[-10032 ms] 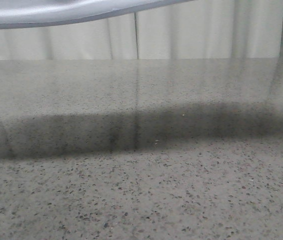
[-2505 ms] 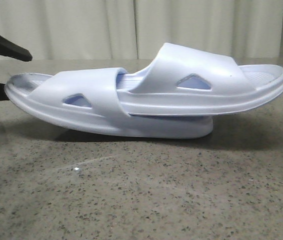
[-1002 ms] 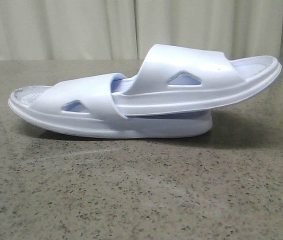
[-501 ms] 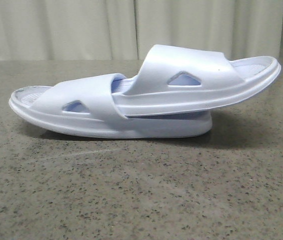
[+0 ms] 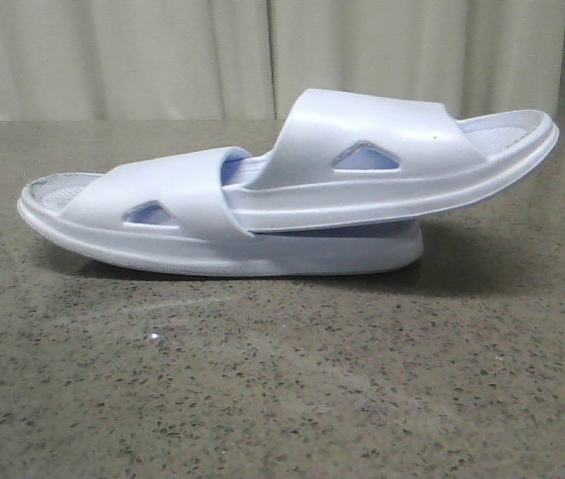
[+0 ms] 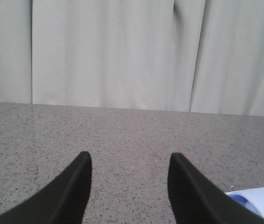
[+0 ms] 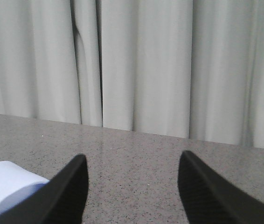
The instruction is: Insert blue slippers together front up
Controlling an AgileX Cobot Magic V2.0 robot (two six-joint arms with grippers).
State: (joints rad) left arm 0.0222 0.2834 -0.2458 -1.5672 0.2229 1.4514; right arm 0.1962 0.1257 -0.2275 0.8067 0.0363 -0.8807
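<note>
The two pale blue slippers lie nested on the grey speckled table in the front view. The lower slipper [image 5: 163,215] rests flat. The upper slipper [image 5: 392,160] is pushed under the lower one's strap and tilts up to the right. My left gripper [image 6: 129,158] is open and empty; an end of a slipper [image 6: 258,203] shows at the frame's edge beside one finger. My right gripper [image 7: 132,161] is open and empty; an end of a slipper [image 7: 6,186] shows beside one finger. Neither gripper shows in the front view.
The speckled stone table [image 5: 282,399] fills the foreground. Pale curtains [image 5: 163,60] hang behind the table's far edge.
The slippers have stayed put over the last second. Ten seconds ago the table held no slippers, and 2.5 seconds ago a dark gripper finger was at the left edge; it has gone.
</note>
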